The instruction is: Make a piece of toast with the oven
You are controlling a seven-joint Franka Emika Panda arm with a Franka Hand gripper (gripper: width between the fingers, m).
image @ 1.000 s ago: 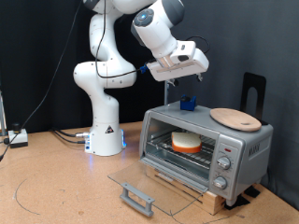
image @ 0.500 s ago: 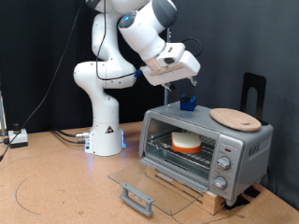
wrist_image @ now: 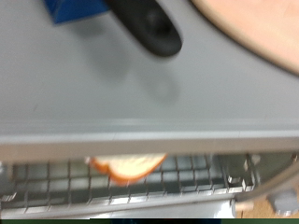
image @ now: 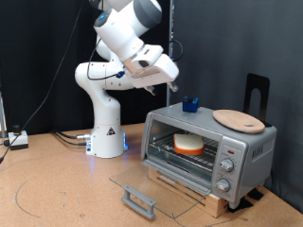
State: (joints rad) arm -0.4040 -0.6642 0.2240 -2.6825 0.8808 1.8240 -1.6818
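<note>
The oven stands at the exterior view's right, its glass door folded down flat in front. The piece of toast lies on the wire rack inside; in the wrist view the toast shows under the oven's grey top. My gripper hangs in the air above and to the left of the oven, touching nothing. In the wrist view the gripper shows as one dark shape; the fingers are open, with nothing between them.
A round wooden board and a small blue object sit on the oven's top. Both show in the wrist view, the board and the blue object. The door handle juts forward. A black stand rises behind.
The arm has swung towards the exterior view's left, carrying the gripper away from above the blue object. The oven, toast and door have not moved.
</note>
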